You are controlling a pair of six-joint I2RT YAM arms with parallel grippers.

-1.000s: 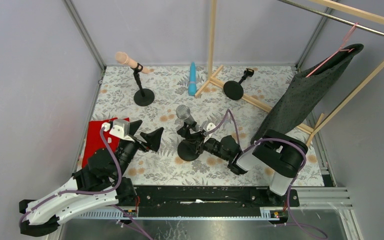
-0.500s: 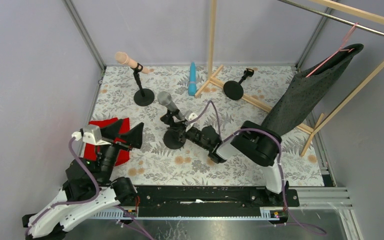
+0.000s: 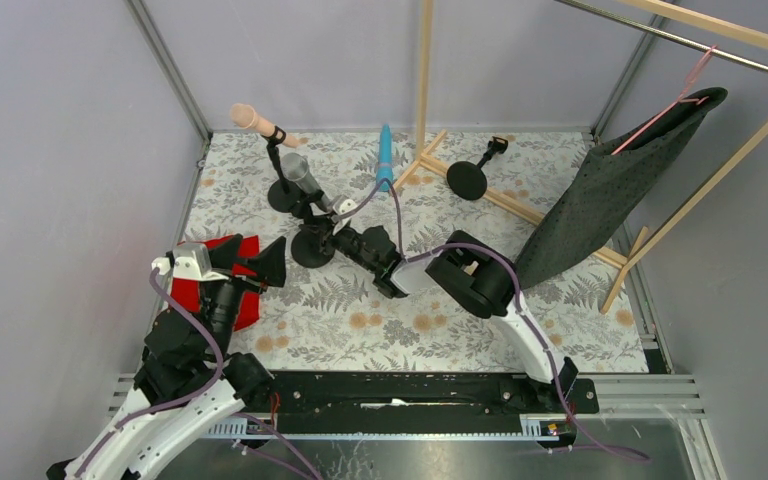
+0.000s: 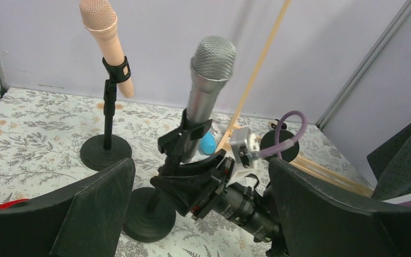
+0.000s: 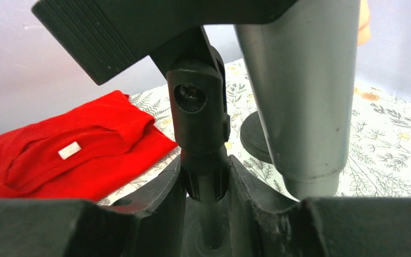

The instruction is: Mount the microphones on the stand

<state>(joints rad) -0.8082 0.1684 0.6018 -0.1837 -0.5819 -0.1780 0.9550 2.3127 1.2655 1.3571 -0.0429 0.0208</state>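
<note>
Silver-grey microphone (image 3: 298,172) sits clipped in its stand (image 3: 312,250) left of table centre, head tilted up and back, nearest of the three. Just behind it, peach-pink microphone (image 3: 250,118) is clipped in a second stand (image 3: 285,195). The two round bases are close together; whether they touch cannot be told. Farther back, cyan-blue microphone (image 3: 385,155) lies loose on the floral table (image 3: 440,330) beside a wooden pole (image 3: 423,70), with an empty stand (image 3: 467,180) to its right, so one of three looks left to do

Step in hand, as a judgement: setting the loaded stand down beside the second stand. To do it well: base flat on the table before letting go, a gap left to the second stand so heads and clips do not clash, fingers pulled off the pole level so the top-heavy stand does not tip

Fingers: left gripper (image 3: 250,262) is near-left above a red cloth (image 5: 85,139), fingers (image 4: 93,206) spread as wide as they go, nothing between them, touching nothing. Right gripper (image 3: 323,230) is nearly closed, fingers (image 5: 160,198) pinching the thin stand pole just under the clip joint; the microphone barrel passes just beside one finger, not gripped
</note>
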